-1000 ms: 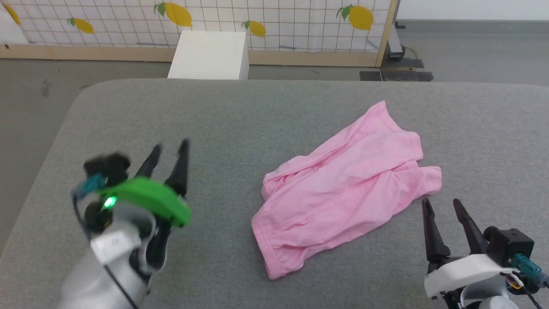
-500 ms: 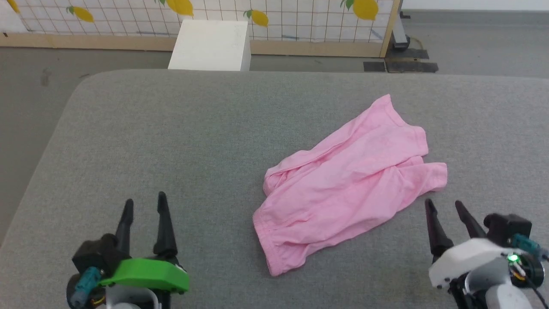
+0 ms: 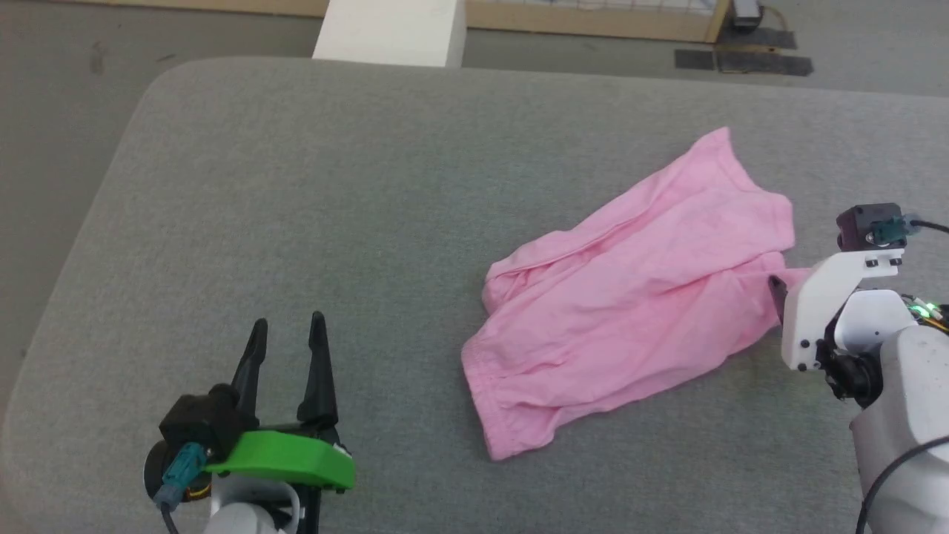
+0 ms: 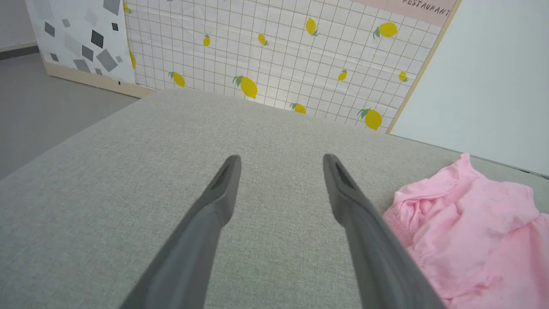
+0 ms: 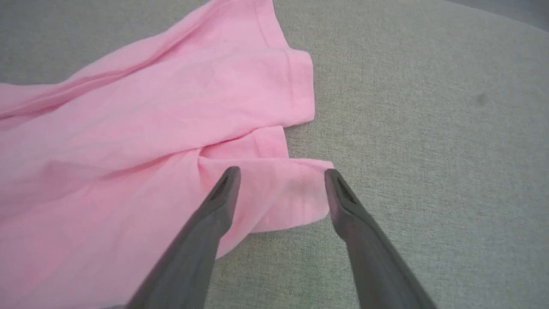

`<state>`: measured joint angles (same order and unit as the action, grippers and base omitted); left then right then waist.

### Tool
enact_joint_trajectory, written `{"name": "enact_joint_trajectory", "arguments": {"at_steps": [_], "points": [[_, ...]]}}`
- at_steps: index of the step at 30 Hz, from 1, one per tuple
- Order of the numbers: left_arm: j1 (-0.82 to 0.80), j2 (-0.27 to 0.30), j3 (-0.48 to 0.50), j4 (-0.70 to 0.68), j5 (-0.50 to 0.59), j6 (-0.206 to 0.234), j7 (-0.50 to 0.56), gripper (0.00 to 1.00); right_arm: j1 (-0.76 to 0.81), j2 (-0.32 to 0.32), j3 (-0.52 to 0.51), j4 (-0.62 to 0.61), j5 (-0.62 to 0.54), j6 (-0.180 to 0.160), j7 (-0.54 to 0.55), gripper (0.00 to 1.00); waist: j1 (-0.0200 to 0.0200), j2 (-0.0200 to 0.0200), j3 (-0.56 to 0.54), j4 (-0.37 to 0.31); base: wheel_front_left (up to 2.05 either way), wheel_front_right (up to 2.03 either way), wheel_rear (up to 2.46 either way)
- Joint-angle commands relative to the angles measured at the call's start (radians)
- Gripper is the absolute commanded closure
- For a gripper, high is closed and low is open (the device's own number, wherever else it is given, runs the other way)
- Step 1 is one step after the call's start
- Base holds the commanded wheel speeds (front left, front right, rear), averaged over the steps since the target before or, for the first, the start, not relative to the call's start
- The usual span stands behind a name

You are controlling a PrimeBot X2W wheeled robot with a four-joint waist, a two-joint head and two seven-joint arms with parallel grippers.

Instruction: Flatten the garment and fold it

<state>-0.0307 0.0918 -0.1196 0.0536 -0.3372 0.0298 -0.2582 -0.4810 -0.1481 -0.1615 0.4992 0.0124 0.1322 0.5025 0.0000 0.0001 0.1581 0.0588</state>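
The garment (image 3: 637, 297) is a light pink pair of soft shorts, lying crumpled and slantwise on the grey padded table (image 3: 334, 185), its gathered waistband at the lower left. My right gripper (image 5: 281, 174) is open and hovers over the hem of the nearer leg (image 5: 300, 189), one finger over the cloth and one at its edge. In the head view that gripper's white wrist (image 3: 838, 297) hides most of its fingers. My left gripper (image 3: 289, 334) is open over bare table, well left of the waistband. The garment (image 4: 467, 240) lies to the right of its fingers (image 4: 223, 189).
A white box (image 3: 389, 30) stands on the floor beyond the table's far edge. A lemon-patterned panel (image 4: 279, 56) with a wooden frame stands behind it. The table's rounded left corner (image 3: 159, 81) drops to grey floor.
The camera tilted down and shifted. My right gripper moved down and over the garment's right leg hem. My left gripper dropped back to the table's lower left a second ago and has since held.
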Motion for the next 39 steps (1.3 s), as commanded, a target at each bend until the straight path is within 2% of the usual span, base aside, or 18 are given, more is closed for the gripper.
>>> {"name": "enact_joint_trajectory", "arguments": {"at_steps": [1,6,9,11,13,18,21,25,30,33,34,35,39], "points": [[-0.024,-0.006,0.003,0.005,0.011,-0.01,-0.004,0.0,-0.017,-0.004,0.0,0.026,-0.008,-0.002,0.033,0.0,0.0,-0.0001,0.046,0.053,0.0,0.0,0.0],[-0.037,-0.02,0.017,0.023,0.022,-0.032,-0.004,0.0,-0.025,-0.011,0.034,0.094,0.008,-0.002,0.122,0.0,0.0,-0.0001,0.07,0.091,0.0,0.0,0.0],[-0.04,-0.026,0.027,0.035,0.027,-0.041,-0.004,0.0,-0.02,-0.016,0.063,0.106,0.041,-0.002,0.135,0.0,0.0,-0.0001,0.072,0.096,0.0,0.0,0.0],[-0.041,-0.028,0.034,0.042,0.029,-0.046,-0.004,0.0,-0.018,-0.019,0.073,0.112,0.069,-0.002,0.142,0.64,0.0,-0.0001,0.068,0.094,0.0,0.0,0.0],[-0.041,-0.031,0.04,0.049,0.023,-0.054,-0.004,0.0,-0.015,-0.023,0.075,0.104,0.097,-0.002,0.131,1.0,0.0,-0.0001,0.057,0.091,0.0,0.0,0.0],[-0.028,-0.036,0.054,0.065,0.019,-0.061,-0.004,0.0,0.037,-0.033,0.097,0.017,0.181,-0.002,0.093,1.0,0.0,-0.0001,0.005,0.063,0.0,0.0,0.0],[-0.008,-0.038,0.069,0.072,0.021,-0.065,-0.004,0.0,0.136,-0.037,0.132,-0.114,0.253,-0.002,0.112,1.0,0.0,-0.0001,-0.037,0.028,0.0,0.0,0.0],[0.01,-0.039,0.075,0.07,0.02,-0.068,-0.004,0.0,0.321,-0.044,0.144,-0.291,0.326,-0.002,0.224,1.0,0.0,-0.0001,-0.064,-0.007,0.0,0.0,0.0],[0.014,-0.04,0.071,0.074,0.017,-0.069,-0.004,0.0,0.541,-0.006,0.124,-0.452,0.384,-0.002,0.384,1.0,0.0,-0.0001,-0.074,-0.028,0.0,0.0,0.0],[0.014,-0.041,0.068,0.081,0.015,-0.07,-0.004,0.0,0.594,0.024,0.099,-0.51,0.383,-0.002,0.396,1.0,0.0,-0.0001,-0.074,-0.034,0.0,0.0,0.0],[0.013,-0.041,0.067,0.084,0.014,-0.07,-0.004,0.0,0.597,0.033,0.087,-0.531,0.376,-0.002,0.372,0.88,0.0,-0.0001,-0.074,-0.035,0.0,0.0,0.0],[0.013,-0.041,0.066,0.088,0.012,-0.071,-0.004,0.0,0.598,0.039,0.078,-0.545,0.372,-0.002,0.352,0.0,0.0,-0.0001,-0.074,-0.036,0.0,0.0,0.0],[0.006,-0.041,0.061,0.105,0.007,-0.071,-0.004,0.0,0.561,0.075,-0.001,-0.603,0.403,-0.002,0.23,0.0,0.0,-0.0001,-0.074,-0.035,0.0,0.0,0.0]]}}
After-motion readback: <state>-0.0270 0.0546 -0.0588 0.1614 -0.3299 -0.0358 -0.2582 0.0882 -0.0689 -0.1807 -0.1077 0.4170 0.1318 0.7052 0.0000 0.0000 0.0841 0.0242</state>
